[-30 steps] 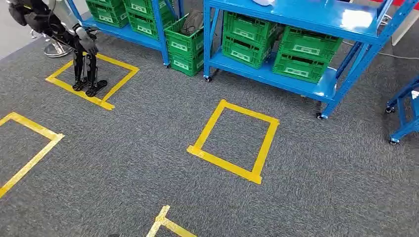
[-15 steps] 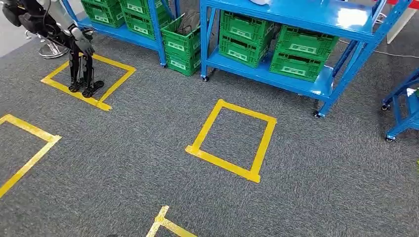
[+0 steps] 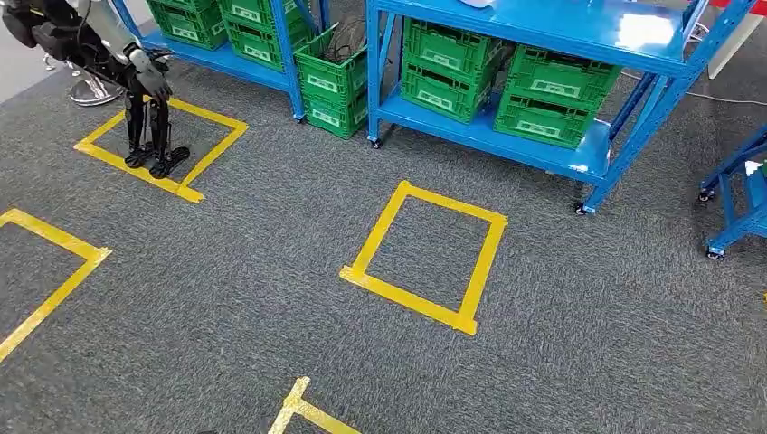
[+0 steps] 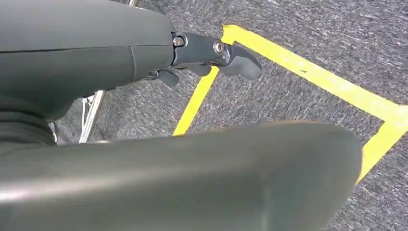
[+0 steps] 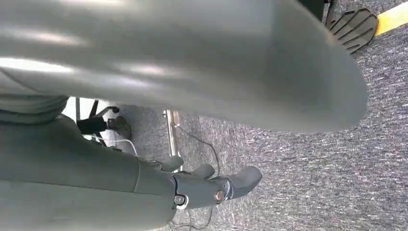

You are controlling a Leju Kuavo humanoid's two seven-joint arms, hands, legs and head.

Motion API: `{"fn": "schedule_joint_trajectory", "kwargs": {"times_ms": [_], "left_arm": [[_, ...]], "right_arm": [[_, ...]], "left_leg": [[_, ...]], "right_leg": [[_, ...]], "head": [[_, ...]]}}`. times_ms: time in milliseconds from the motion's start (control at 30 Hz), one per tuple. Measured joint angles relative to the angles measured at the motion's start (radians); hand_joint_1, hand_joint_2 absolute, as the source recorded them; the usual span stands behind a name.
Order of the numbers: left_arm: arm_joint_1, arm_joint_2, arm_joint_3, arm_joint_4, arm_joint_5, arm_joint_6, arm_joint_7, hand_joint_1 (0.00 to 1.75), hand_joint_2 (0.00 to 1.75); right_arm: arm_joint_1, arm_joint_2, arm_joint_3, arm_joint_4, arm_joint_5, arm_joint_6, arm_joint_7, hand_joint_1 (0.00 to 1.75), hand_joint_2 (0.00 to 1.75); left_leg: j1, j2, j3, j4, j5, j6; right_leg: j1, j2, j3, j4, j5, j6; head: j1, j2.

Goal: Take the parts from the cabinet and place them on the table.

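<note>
The blue cabinet rack [image 3: 543, 27] stands at the back of the head view, with green crates [image 3: 553, 108] on its lower shelf; their contents are hidden. A white object [image 3: 475, 3] lies on its upper shelf at the picture's edge. My left hand [image 4: 211, 57] hangs over grey carpet beside a yellow tape line and holds nothing, its thumb stretched out. My right hand [image 5: 211, 185] also hangs over the carpet and holds nothing, its fingers loosely apart.
A second blue rack [image 3: 226, 59] with green crates stands at the back left, and two stacked crates sit between the racks. Another robot [image 3: 149, 108] stands in a taped square. A yellow tape square [image 3: 407, 303] marks the carpet ahead. A blue cart [image 3: 737, 199] is at the right.
The whole head picture has shifted slightly left and up, so the camera has moved. Nothing in the scene itself has visibly moved.
</note>
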Motion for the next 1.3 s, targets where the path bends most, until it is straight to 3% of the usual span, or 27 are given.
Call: {"fn": "schedule_joint_trajectory", "kwargs": {"times_ms": [167, 300, 333, 367, 400, 500, 700, 767, 800, 833, 867, 900, 933, 967, 1000, 1067, 1100, 1133, 1167, 1233, 1267, 1300], "left_arm": [[0.000, 0.001, 0.000, 0.000, 0.012, -0.009, -0.011, 0.00, 0.00], [0.000, 0.001, 0.000, 0.000, 0.015, -0.010, -0.019, 0.00, 0.00], [0.000, 0.000, 0.000, 0.000, 0.016, -0.011, -0.020, 0.00, 0.00], [-0.001, 0.000, 0.000, 0.000, 0.018, -0.012, -0.022, 0.00, 0.00], [-0.001, 0.000, 0.000, -0.001, 0.018, -0.014, -0.024, 0.00, 0.00], [0.001, 0.002, 0.000, 0.000, 0.021, -0.014, -0.026, 0.00, 0.00], [0.001, 0.002, 0.000, 0.000, 0.021, -0.015, -0.026, 0.00, 0.00], [0.001, 0.002, 0.000, 0.000, 0.021, -0.015, -0.026, 0.00, 0.00], [0.001, 0.002, 0.000, 0.000, 0.021, -0.015, -0.026, 0.00, 0.00], [0.001, 0.001, 0.000, 0.000, 0.020, -0.016, -0.025, 0.00, 0.00], [0.001, 0.000, 0.000, 0.000, 0.019, -0.016, -0.025, 0.00, 0.00], [0.000, 0.000, -0.001, -0.001, 0.021, -0.016, -0.032, 0.00, 0.00], [-0.003, 0.001, -0.001, -0.003, 0.021, -0.016, -0.042, 0.00, 0.00], [-0.002, 0.002, -0.001, -0.003, 0.021, -0.015, -0.044, 0.00, 0.00], [-0.003, 0.003, -0.001, -0.003, 0.022, -0.015, -0.044, 0.00, 0.00], [-0.001, 0.002, -0.001, -0.003, 0.022, -0.015, -0.041, 0.00, 0.00], [0.001, 0.002, -0.001, -0.003, 0.023, -0.015, -0.040, 0.00, 0.00], [0.002, 0.002, -0.001, -0.002, 0.023, -0.015, -0.039, 0.00, 0.00], [0.004, 0.002, -0.001, -0.002, 0.024, -0.016, -0.033, 0.00, 0.00], [0.004, 0.004, -0.001, -0.002, 0.024, -0.018, -0.023, 0.00, 0.00], [0.004, 0.005, -0.001, -0.002, 0.024, -0.020, -0.020, 0.00, 0.00], [0.003, 0.005, -0.001, -0.001, 0.024, -0.021, -0.019, 0.00, 0.00]], "right_arm": [[0.000, 0.000, 0.002, 0.000, -0.003, 0.003, -0.011, 0.00, 0.00], [-0.002, 0.000, 0.007, 0.000, -0.005, 0.003, -0.013, 0.00, 0.00], [-0.002, -0.002, 0.007, -0.001, -0.005, 0.003, -0.014, 0.00, 0.00], [-0.001, -0.003, 0.007, -0.001, -0.005, 0.003, -0.014, 0.00, 0.00], [0.000, -0.004, 0.008, -0.001, -0.007, 0.003, -0.015, 0.00, 0.00], [0.001, -0.005, 0.008, -0.001, -0.012, 0.003, -0.015, 0.00, 0.00], [0.003, -0.007, 0.009, -0.001, -0.012, 0.003, -0.015, 0.00, 0.00], [0.003, -0.008, 0.009, -0.001, -0.012, 0.003, -0.015, 0.00, 0.00], [0.003, -0.008, 0.009, -0.001, -0.012, 0.004, -0.016, 0.00, 0.00], [0.005, -0.010, 0.010, -0.001, -0.013, 0.006, -0.018, 0.00, 0.00], [0.005, -0.011, 0.010, -0.001, -0.013, 0.007, -0.020, 0.00, 0.00], [0.000, -0.011, 0.014, -0.001, -0.014, 0.010, -0.028, 0.00, 0.00], [0.003, -0.011, 0.015, -0.001, -0.014, 0.013, -0.032, 0.00, 0.00], [0.005, -0.010, 0.015, -0.001, -0.015, 0.013, -0.034, 0.00, 0.00], [0.004, -0.010, 0.016, -0.001, -0.015, 0.013, -0.035, 0.00, 0.00], [0.004, -0.009, 0.016, -0.001, -0.016, 0.015, -0.035, 0.00, 0.00], [0.003, -0.008, 0.016, -0.001, -0.016, 0.015, -0.035, 0.00, 0.00], [0.002, -0.007, 0.016, -0.001, -0.018, 0.015, -0.035, 0.00, 0.00], [0.004, -0.007, 0.016, -0.001, -0.019, 0.014, -0.033, 0.00, 0.00], [0.004, -0.006, 0.016, -0.001, -0.021, 0.012, -0.029, 0.00, 0.00], [0.006, -0.005, 0.016, -0.001, -0.021, 0.012, -0.025, 0.00, 0.00], [0.006, -0.005, 0.016, 0.000, -0.022, 0.011, -0.024, 0.00, 0.00]], "left_leg": [[-0.003, 0.000, -0.002, 0.004, -0.002, 0.006], [-0.007, 0.000, -0.006, -0.002, -0.001, 0.021], [0.005, 0.001, 0.004, -0.019, 0.010, 0.030], [0.004, 0.003, 0.009, -0.025, 0.011, 0.031], [0.004, 0.003, 0.008, -0.026, 0.012, 0.036], [0.002, 0.004, 0.004, -0.024, 0.011, 0.036], [0.002, 0.003, 0.004, -0.023, 0.011, 0.036], [0.002, 0.003, 0.005, -0.023, 0.010, 0.036], [0.002, 0.002, 0.006, -0.022, 0.009, 0.035], [0.002, 0.000, 0.010, -0.019, 0.005, 0.031], [0.002, 0.000, 0.011, -0.017, 0.003, 0.029], [-0.002, 0.002, 0.006, -0.009, -0.004, 0.008], [0.001, 0.003, 0.016, -0.013, -0.010, -0.009], [0.003, -0.005, 0.005, 0.004, -0.018, -0.013], [0.003, -0.007, -0.010, 0.036, -0.037, -0.014], [0.008, -0.010, -0.102, 0.209, -0.105, -0.019], [0.009, -0.011, -0.146, 0.280, -0.122, -0.020], [0.009, -0.011, -0.167, 0.306, -0.120, -0.021], [0.010, -0.010, -0.171, 0.292, -0.091, -0.020], [0.013, -0.010, -0.117, 0.158, 0.005, -0.020], [0.015, -0.010, -0.073, 0.056, 0.059, -0.020], [0.011, -0.015, -0.058, 0.036, 0.028, -0.023]], "right_leg": [[-0.003, 0.000, 0.000, -0.001, 0.000, 0.008], [-0.007, 0.000, -0.001, -0.009, 0.003, 0.022], [-0.007, 0.000, -0.010, -0.002, -0.001, 0.027], [-0.006, 0.000, -0.018, 0.022, -0.017, 0.031], [-0.007, 0.000, -0.046, 0.081, -0.052, 0.031], [-0.011, 0.000, -0.151, 0.298, -0.140, 0.037], [-0.011, 0.000, -0.156, 0.307, -0.134, 0.038], [-0.011, 0.000, -0.151, 0.296, -0.119, 0.038], [-0.011, 0.000, -0.139, 0.268, -0.097, 0.038], [-0.012, 0.000, -0.086, 0.150, -0.029, 0.034], [-0.012, -0.001, -0.056, 0.086, 0.002, 0.031], [-0.003, -0.004, -0.012, 0.005, 0.000, 0.008], [-0.004, -0.003, -0.002, -0.007, 0.000, -0.009], [-0.008, -0.004, 0.009, -0.016, 0.003, -0.015], [-0.009, -0.004, 0.014, -0.017, 0.003, -0.020], [-0.008, -0.002, 0.014, -0.016, -0.001, -0.027], [-0.007, -0.001, 0.016, -0.016, -0.005, -0.030], [-0.007, 0.002, 0.018, -0.016, -0.007, -0.029], [-0.008, 0.006, 0.025, -0.016, -0.012, -0.026], [-0.011, 0.011, 0.042, -0.014, -0.025, -0.018], [-0.012, 0.011, 0.051, -0.012, -0.035, -0.012], [-0.007, 0.012, 0.037, -0.012, -0.045, -0.003]], "head": [[-0.002, 0.000], [-0.004, 0.000], [-0.006, 0.000], [0.000, 0.000], [0.010, 0.000], [0.019, 0.000], [0.019, 0.000], [0.020, 0.000], [0.021, 0.000], [0.025, 0.000], [0.029, 0.000], [0.030, 0.000], [0.025, 0.000], [0.024, 0.000], [0.020, 0.000], [0.001, 0.000], [-0.001, 0.000], [-0.003, 0.000], [-0.009, 0.000], [-0.016, 0.000], [-0.021, 0.000], [-0.026, 0.000]]}}
